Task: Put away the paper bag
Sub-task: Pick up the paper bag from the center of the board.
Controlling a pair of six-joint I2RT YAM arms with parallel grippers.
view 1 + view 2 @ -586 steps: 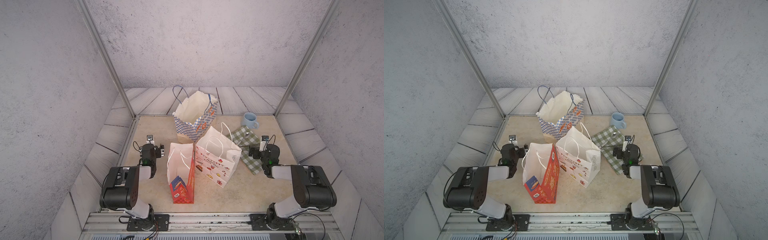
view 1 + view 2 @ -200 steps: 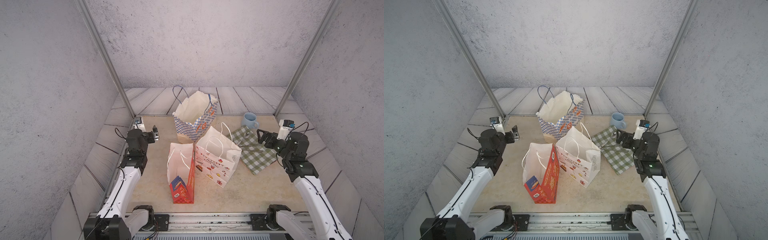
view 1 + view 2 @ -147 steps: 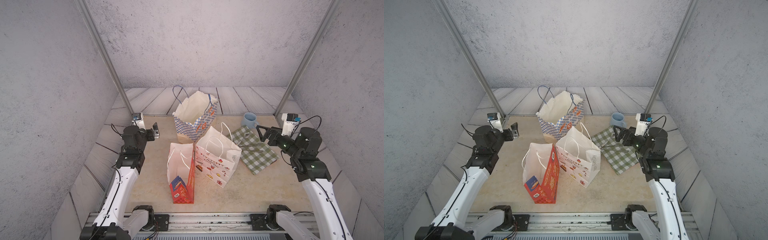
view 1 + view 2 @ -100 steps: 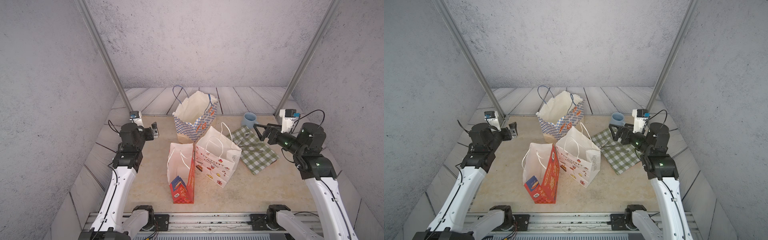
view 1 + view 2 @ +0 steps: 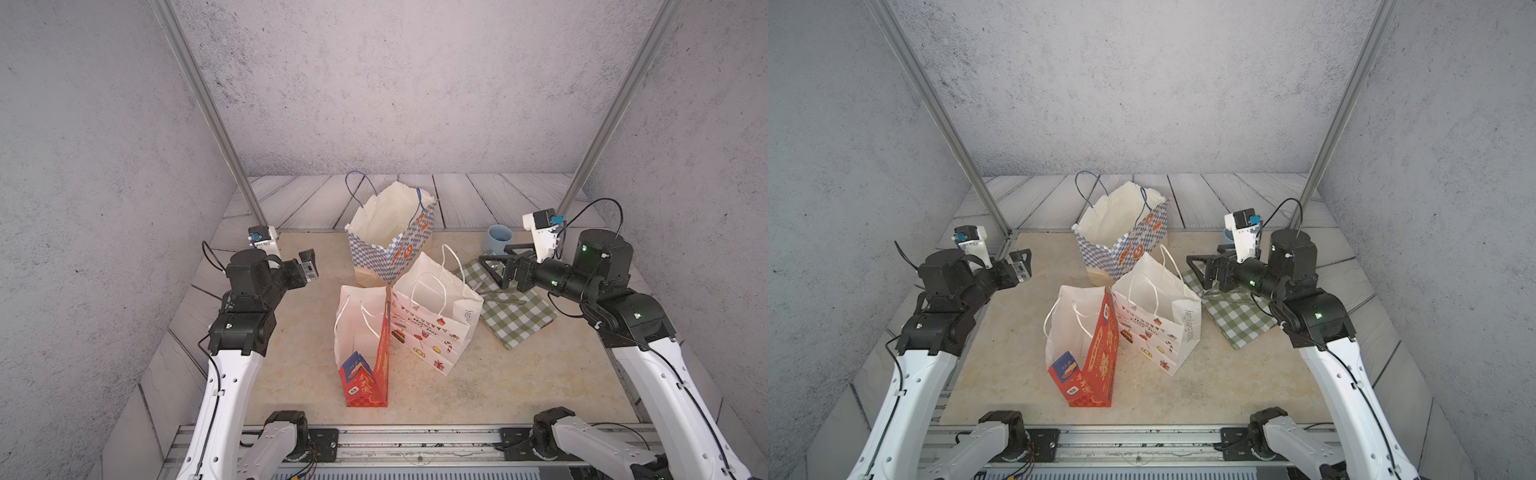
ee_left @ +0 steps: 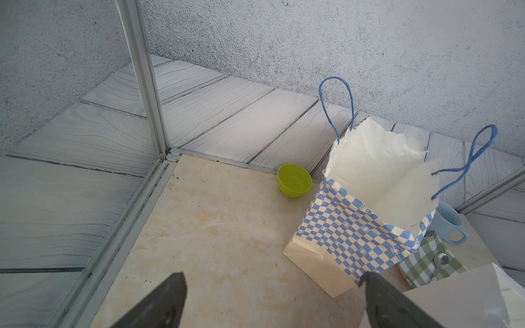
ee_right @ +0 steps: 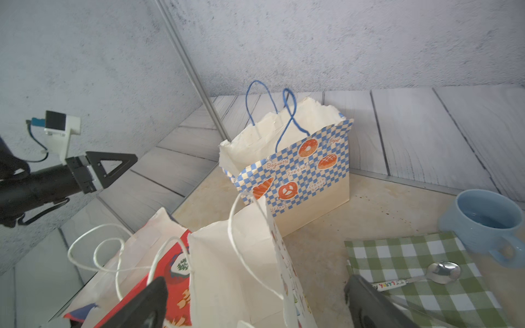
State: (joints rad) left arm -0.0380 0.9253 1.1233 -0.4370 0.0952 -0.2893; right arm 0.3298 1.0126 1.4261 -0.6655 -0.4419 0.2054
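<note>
Raised from folded rest, the left gripper point(image 5: 308, 266) and right gripper point(image 5: 498, 262) are held spread wide and empty either side of the blue-checked bakery bag point(image 5: 390, 245), white party-print bag point(image 5: 432, 320) and red-sided bag point(image 5: 365, 349), all left standing on the table point(image 5: 291, 370), none yet grasped.

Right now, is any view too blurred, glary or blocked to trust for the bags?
Both top views: sharp, soft even light, faint shadows, no glare. Left wrist view: blue-checked bag crisp, its white lining nearly blown out; left tool fingertips dark and soft. Right wrist view: white bag looms close, blocking the foreground; spoon glints.
</note>
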